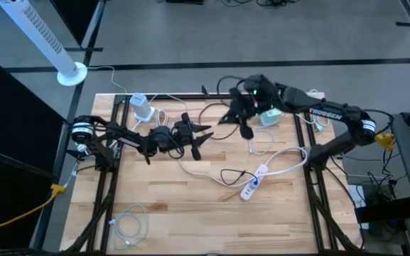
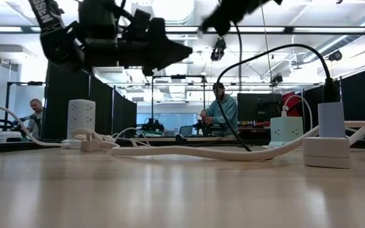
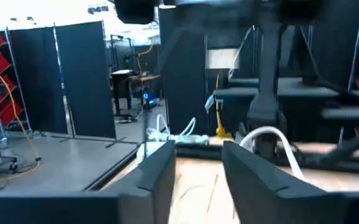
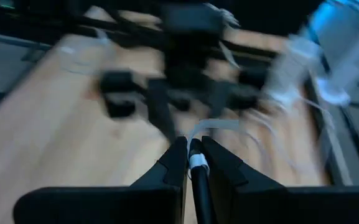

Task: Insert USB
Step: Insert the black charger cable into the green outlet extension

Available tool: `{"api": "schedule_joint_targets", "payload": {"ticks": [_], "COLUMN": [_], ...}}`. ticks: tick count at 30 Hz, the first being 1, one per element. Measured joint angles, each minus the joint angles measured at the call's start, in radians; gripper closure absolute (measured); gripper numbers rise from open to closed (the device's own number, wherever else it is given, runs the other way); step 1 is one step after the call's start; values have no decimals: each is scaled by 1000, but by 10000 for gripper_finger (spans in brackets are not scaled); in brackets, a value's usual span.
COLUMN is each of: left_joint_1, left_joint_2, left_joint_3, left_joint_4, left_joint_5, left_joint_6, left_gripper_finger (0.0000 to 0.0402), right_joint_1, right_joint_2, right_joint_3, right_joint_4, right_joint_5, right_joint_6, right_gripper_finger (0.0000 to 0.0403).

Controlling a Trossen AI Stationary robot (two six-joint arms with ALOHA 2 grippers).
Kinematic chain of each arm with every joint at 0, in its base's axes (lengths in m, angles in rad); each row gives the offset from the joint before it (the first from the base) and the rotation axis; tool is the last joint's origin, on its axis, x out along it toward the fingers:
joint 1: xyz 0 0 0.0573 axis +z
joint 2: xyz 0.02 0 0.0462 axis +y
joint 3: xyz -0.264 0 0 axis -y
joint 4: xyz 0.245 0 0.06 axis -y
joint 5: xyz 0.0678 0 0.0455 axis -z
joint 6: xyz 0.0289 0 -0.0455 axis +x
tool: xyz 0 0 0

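My right gripper hangs over the far middle of the table, slanting down, shut on a black cable. In the low view the black cable drops from the gripper to the table. Another black cable arches into a pale adapter that stands on a white power strip. My left gripper hovers left of the right one, about level and open, with nothing between its fingers. The USB plug itself I cannot make out. My right gripper pinches the black cable between its two fingers at a white band on it, near the fingertips. The cable runs along the fingers, back toward the wrist. The held stretch is clear of the table, and the rest hangs slack below.
A white power strip with its white cord lies mid-table. A white charger sits at the far left and a pale green block at the far right. A coiled white cable lies near left. People sit in the room beyond.
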Motion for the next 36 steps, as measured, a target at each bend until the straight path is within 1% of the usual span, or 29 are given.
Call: {"api": "schedule_joint_targets", "payload": {"ticks": [2,4,6,9,11,14,18,20,23,24,29,31,34,36], "left_joint_1": [0,-4,-6,-12,-19,-24,-24,-24,-25,-24,-31,-40,-53,-55], "left_joint_2": [1,1,1,1,0,0,-2,-2,-2,-2,-2,-2,-2,-2], "left_joint_3": [29,54,70,84,86,81,76,76,75,74,72,71,70,69], "left_joint_4": [3,7,5,1,8,17,20,16,7,5,29,53,79,92], "left_joint_5": [2,12,59,147,161,161,158,120,15,-2,-14,-66,-184,-213], "left_joint_6": [-7,-6,2,6,7,7,30,31,27,27,30,30,57,72], "left_gripper_finger": [249,226,207,193,193,214,267,293,328,339,391,398,401,401], "right_joint_1": [46,79,106,127,130,133,134,134,134,134,134,140,153,161], "right_joint_2": [2,3,3,3,3,3,2,2,2,2,3,8,19,31], "right_joint_3": [0,0,0,2,2,2,2,2,2,2,2,2,2,2], "right_joint_4": [17,22,22,25,21,21,23,43,76,78,82,116,174,209], "right_joint_5": [6,50,100,138,144,146,144,147,174,181,294,356,445,482], "right_joint_6": [1,2,-14,-27,-26,-26,-26,-22,-2,-1,21,53,104,127], "right_gripper_finger": [384,384,384,384,384,384,384,384,384,384,384,384,384,384]}}
